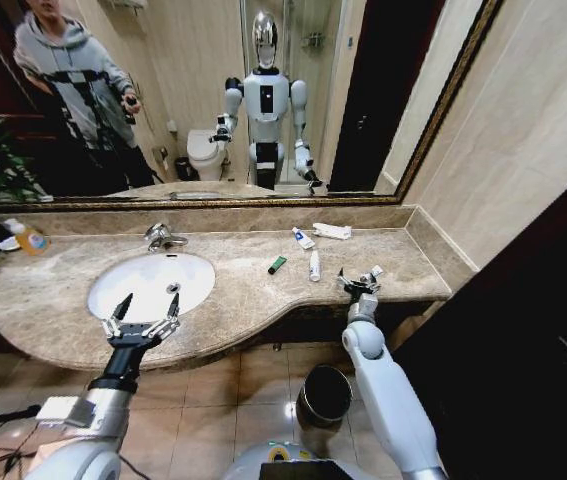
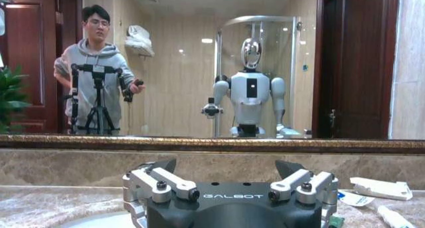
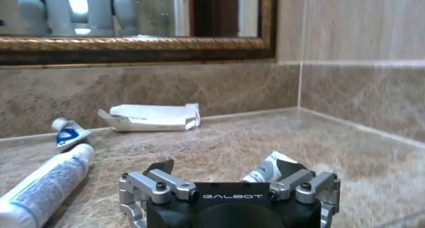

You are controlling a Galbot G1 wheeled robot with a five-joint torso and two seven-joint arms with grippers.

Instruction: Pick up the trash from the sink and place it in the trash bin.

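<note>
Trash lies scattered on the marble surface (image 1: 263, 290) to the right of the sink (image 1: 150, 284), none of it in the basin. A flat white packet (image 1: 331, 231) rests near the back wall, its long axis running along the mirror. Just beside it, a small white tube with a blue mark (image 1: 303, 238) lies at a slant. A longer white tube (image 1: 314, 265) points front to back, and the short dark green stick (image 1: 277, 265) lies diagonally, closer to the sink. Another small white tube (image 1: 372, 273) sits near the front edge, just beyond the right finger of the right end effector (image 1: 356, 284), which is spread wide but not yet around it. The left end effector (image 1: 143, 318) hangs over the basin's front rim, fingers also wide apart and holding nothing. On the floor below the surface stands the trash bin (image 1: 324, 395), upright beside the right arm.
</note>
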